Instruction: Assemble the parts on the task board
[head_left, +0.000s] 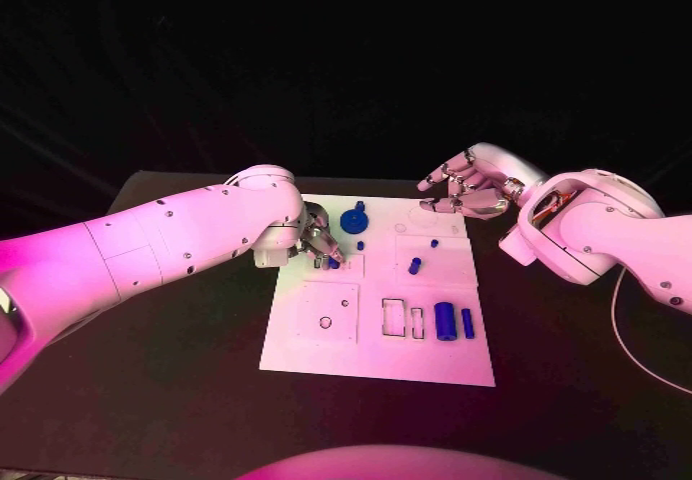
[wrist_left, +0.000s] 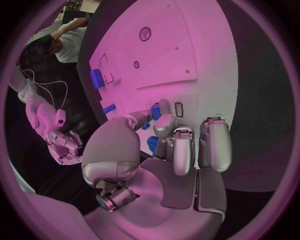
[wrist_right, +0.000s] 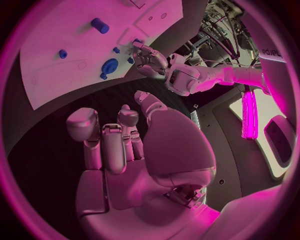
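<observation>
Black tabletop runs under everything, with the white task board (head_left: 378, 340) lying in the middle of it as the one bright landmark. Starting at the board's left edge, the left hand (head_left: 320, 246) is low over the surface near its far left corner, fingers curled close around a small blue peg (wrist_left: 155, 111); from the left wrist view the peg looks pinched between the fingertips (wrist_left: 164, 107) right beside a little rectangular slot (wrist_left: 179, 109). Just past that hand, toward the board's far edge, sits a blue round knob (head_left: 355, 220). Near the board's middle lie a short blue pin (head_left: 414, 265) and a tinier blue stud (head_left: 434, 243). Lower down, toward the board's right edge, a fat blue cylinder (head_left: 446, 321) lies next to a thinner blue bar (head_left: 467, 322), beside empty outlined recesses. Above the board's far right corner the right hand (head_left: 464, 186) hovers off the surface, fingers loosely spread and holding nothing.

I'd judge these parts light, rigid and smooth plastic, likely to roll or squirt out of metal fingers. The peg is best pinched across its sides near the top, leaving the bottom end free to enter its slot.
</observation>
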